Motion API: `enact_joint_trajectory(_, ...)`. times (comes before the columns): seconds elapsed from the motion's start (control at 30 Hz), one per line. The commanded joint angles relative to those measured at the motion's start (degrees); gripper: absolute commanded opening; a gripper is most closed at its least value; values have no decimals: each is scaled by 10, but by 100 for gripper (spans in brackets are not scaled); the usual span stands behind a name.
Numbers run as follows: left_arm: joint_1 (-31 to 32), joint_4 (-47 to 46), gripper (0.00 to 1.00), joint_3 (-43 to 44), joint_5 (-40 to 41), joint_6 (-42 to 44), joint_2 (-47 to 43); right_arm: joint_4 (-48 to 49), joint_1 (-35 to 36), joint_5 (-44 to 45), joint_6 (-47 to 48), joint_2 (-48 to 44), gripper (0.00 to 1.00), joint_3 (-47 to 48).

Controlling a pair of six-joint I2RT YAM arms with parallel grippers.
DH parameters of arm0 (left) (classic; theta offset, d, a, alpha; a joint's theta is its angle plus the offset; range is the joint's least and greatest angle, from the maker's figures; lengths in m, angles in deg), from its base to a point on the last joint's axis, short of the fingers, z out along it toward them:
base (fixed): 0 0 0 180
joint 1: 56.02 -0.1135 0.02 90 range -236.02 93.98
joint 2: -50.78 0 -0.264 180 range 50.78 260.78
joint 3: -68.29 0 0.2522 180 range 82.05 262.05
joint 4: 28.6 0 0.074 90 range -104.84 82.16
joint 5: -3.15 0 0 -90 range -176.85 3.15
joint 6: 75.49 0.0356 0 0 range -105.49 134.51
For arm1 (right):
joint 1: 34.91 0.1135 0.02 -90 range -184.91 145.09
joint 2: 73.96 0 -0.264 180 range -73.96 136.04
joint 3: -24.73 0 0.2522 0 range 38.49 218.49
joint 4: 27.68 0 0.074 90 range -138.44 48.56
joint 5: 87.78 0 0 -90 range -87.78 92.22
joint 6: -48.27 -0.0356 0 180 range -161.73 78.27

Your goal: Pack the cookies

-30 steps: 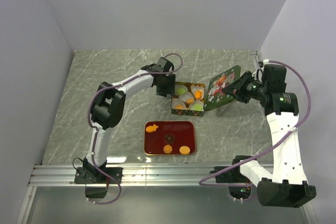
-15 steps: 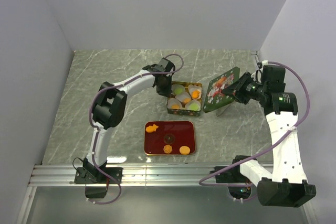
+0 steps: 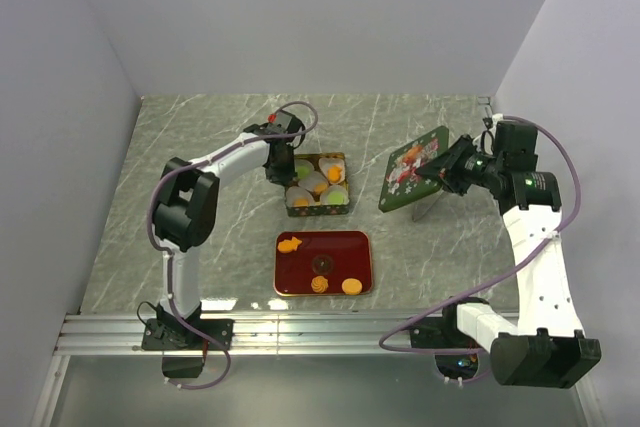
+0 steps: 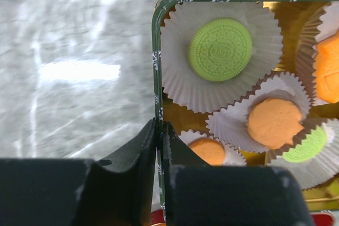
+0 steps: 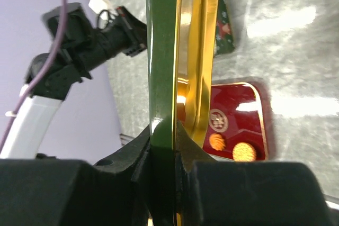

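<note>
A green tin (image 3: pixel 318 214) holds several cookies in white paper cups, among them a green cookie (image 4: pixel 220 49) and an orange one (image 4: pixel 274 123). My left gripper (image 3: pixel 281 169) is shut on the tin's left wall (image 4: pixel 157 78), one finger inside and one outside. On the red tray (image 3: pixel 345 247) lie an orange fish cookie (image 3: pixel 289 244), a swirl cookie (image 3: pixel 318 285) and an orange disc (image 3: pixel 351 286). My right gripper (image 3: pixel 440 173) is shut on the tin's lid (image 3: pixel 413 168), held tilted on edge above the table.
The marble tabletop is walled at the back and on both sides. The red tray sits just in front of the tin. The right wrist view shows the lid's gold inside (image 5: pixel 196 51) with the tray (image 5: pixel 238 99) beyond it.
My left gripper has shut on the tin's wall and pulled the tin to the left. The right gripper with the lid has shifted slightly left.
</note>
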State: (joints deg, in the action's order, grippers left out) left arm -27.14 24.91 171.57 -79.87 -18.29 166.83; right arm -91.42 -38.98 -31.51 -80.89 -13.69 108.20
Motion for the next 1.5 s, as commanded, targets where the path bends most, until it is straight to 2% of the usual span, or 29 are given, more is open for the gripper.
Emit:
enact_joint_trajectory(0.0,0,24,16,-2,37,-17,-39,80,13,-55,-21,7,0,-11)
enact_joint_trajectory(0.13,-1,40,33,7,39,-34,-53,176,36,-129,-81,39,0,-47)
enact_joint_trajectory(0.17,-1,43,42,11,38,-35,-64,220,38,-142,-93,43,0,-53)
enact_joint_trajectory(0.23,-3,45,52,13,45,-40,-78,264,59,-147,-123,54,0,-69)
enact_joint_trajectory(0.27,-10,48,62,13,48,-41,-98,310,65,-150,-133,57,0,-73)
enact_joint_trajectory(0.43,-58,32,73,-21,46,-45,-183,437,108,-152,-178,106,0,-101)
enact_joint_trajectory(0.53,-102,-54,77,-92,-39,-32,-262,499,138,-148,-205,147,0,-119)
enact_joint_trajectory(0.57,-121,-90,78,-143,-97,-31,-306,529,155,-147,-214,158,0,-122)
enact_joint_trajectory(0.6,-127,-153,81,-173,-122,-32,-327,568,163,-145,-232,181,0,-130)
enact_joint_trajectory(0.67,-140,-211,82,-247,-171,-36,-374,609,180,-143,-253,207,0,-135)
enact_joint_trajectory(0.8,-146,-308,83,-333,-276,-51,-406,674,229,-127,-294,265,0,-130)
enact_joint_trajectory(0.97,-150,-410,84,-415,-332,-88,-414,696,259,-91,-304,310,0,-114)
enact_joint_trajectory(1.13,-150,-434,83,-439,-351,-89,-391,732,274,-84,-330,346,0,-120)
enact_joint_trajectory(1.47,-151,-477,81,-442,-372,-90,-322,742,296,-56,-335,390,0,-108)
